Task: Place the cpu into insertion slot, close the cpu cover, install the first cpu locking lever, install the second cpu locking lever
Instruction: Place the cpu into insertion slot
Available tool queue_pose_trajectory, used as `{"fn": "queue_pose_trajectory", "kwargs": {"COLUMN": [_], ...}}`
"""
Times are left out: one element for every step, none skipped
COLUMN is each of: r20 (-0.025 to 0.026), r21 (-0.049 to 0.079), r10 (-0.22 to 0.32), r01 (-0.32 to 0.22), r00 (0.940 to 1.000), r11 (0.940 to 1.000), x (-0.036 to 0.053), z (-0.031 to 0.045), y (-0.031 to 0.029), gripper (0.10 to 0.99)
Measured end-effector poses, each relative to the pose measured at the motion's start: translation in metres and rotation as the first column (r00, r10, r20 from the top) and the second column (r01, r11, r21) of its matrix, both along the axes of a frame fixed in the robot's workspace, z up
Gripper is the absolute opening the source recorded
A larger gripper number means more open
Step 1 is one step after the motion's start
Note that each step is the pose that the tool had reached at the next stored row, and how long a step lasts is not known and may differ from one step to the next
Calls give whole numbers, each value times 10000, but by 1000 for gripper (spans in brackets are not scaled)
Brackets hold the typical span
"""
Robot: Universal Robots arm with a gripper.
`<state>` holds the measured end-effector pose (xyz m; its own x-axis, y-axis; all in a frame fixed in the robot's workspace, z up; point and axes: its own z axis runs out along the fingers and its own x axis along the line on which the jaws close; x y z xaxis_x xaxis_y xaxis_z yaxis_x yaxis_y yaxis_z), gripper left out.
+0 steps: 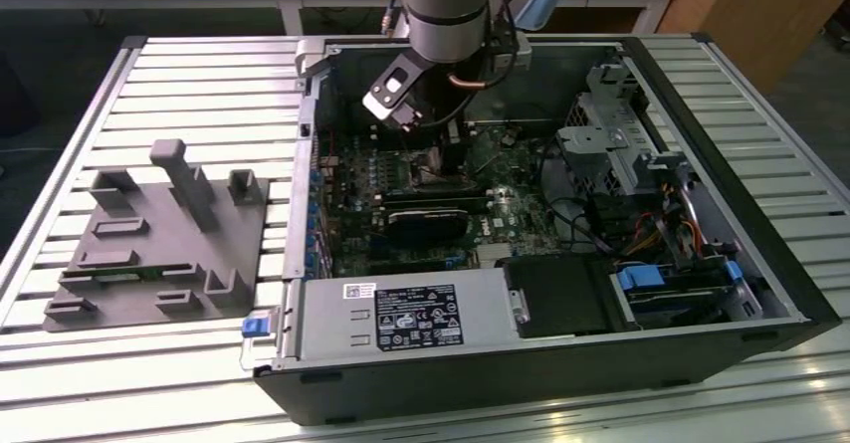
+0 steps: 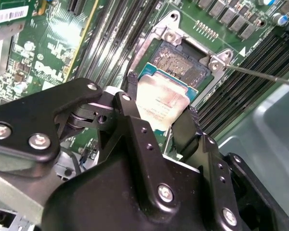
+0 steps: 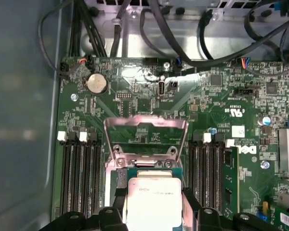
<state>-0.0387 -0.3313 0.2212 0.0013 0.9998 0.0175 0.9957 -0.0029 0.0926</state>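
In the far half of the case, the black claw (image 2: 160, 107) pinches the cpu (image 2: 156, 98) by two opposite edges, just above the insertion slot (image 2: 179, 61), whose cover (image 3: 145, 123) stands raised. We judge that a tilted or off-square release could damage the insertion slot or leave the cpu perched askew.

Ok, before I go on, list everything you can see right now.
cpu: one, silvery, between the claw's fingers over the insertion slot
insertion slot: one, dark, metal-rimmed, mid motherboard
cpu cover: one, metal, raised open
motherboard: one, green, inside the case
coin battery: one, silver, on the motherboard
computer case: one, black, open, on the table
fixture plate: one, grey, exterior view's left of the case
table: one, slatted metal
arm: one, silver-grey, reaching into the case
claw: one, black, shut on the cpu
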Motion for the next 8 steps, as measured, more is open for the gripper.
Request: {"fn": "queue_pose_trajectory", "kwargs": {"r20": [0,-1,-3,-5,-9,-12,-16,-19], "r21": [1,0,0,-1,-1,-1,-1,-1], "r10": [-1,-1,-2,-3,-4,-6,-8,-12], "r01": [1,1,2,3,4,6,8,12], "r00": [10000,10000,10000,10000,10000,10000,10000,10000], "r11": [10000,10000,10000,10000,10000,10000,10000,10000], "x": [-8,-13,-18,-23,-27,-31,-33,-37], "z": [-9,-17,-26,-34,-42,-52,-62,-73], "y": [2,5,8,12,17,22,25,28], "gripper": [537,537,537,537,537,537,537,537]}}
